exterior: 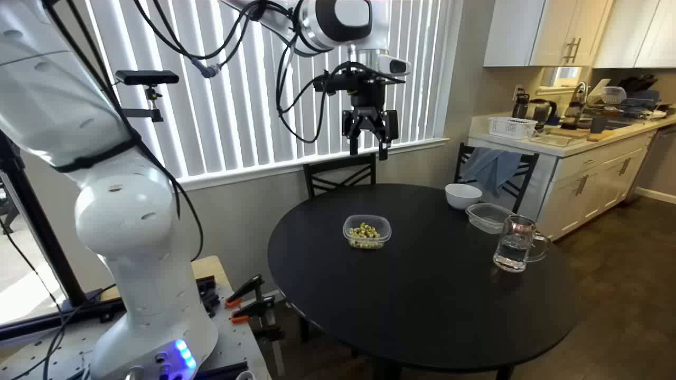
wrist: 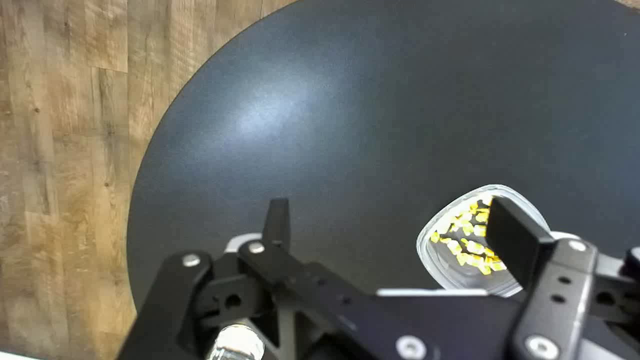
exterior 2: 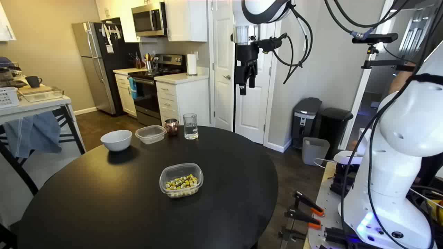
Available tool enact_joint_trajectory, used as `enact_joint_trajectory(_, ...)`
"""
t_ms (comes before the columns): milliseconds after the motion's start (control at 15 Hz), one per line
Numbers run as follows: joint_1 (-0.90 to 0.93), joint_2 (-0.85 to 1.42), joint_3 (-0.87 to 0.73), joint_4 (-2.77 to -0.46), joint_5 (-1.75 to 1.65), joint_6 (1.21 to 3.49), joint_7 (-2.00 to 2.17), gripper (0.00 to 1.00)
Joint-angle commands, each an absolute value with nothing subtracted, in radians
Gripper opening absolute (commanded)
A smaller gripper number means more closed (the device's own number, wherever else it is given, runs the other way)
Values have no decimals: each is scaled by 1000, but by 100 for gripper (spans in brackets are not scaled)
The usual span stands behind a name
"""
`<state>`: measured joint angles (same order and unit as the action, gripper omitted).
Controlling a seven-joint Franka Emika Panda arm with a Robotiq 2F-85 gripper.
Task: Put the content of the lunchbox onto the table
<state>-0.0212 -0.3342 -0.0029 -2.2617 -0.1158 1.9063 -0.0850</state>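
In the upper middle of an exterior view, saw the hand [exterior: 368,150] aimed downward, well above the round black table [exterior: 422,316]. Below and a little left of the middle of an exterior view, found the lunchbox [exterior 2: 180,169] upright on the table, well apart from the other things there. Inside, made out the content [exterior 2: 181,182]: a loose layer of small yellow and whitish bits, visible in all three views. Higher in that same frame, noted a white bowl [exterior 2: 117,141], then, reading rightward, a second clear container [exterior 2: 151,135], a copper mug [exterior 2: 171,127] and a glass [exterior 2: 190,125] partly filled with clear liquid [exterior 2: 191,134], all near the edge of the table. At the left, spotted a blue cloth [exterior 2: 34,135] draped over a black chair [exterior 2: 73,130]. In the wrist view, saw the hand spread wide, with its fingers [wrist: 276,225] far apart across the lower half of the frame, one of them covering part of the lunchbox at the lower right.
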Motion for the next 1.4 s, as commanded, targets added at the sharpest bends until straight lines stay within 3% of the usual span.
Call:
enact_joint_trajectory(0, -16, -334, -8, -2260, -117, 1904, -84, 100)
enact_joint_trajectory(1067, -16, -334, -8, -2260, -117, 1904, -84, 100)
enact_joint_trajectory(1333, 11, -225, -88, -2318, 55, 2028, -315, 100)
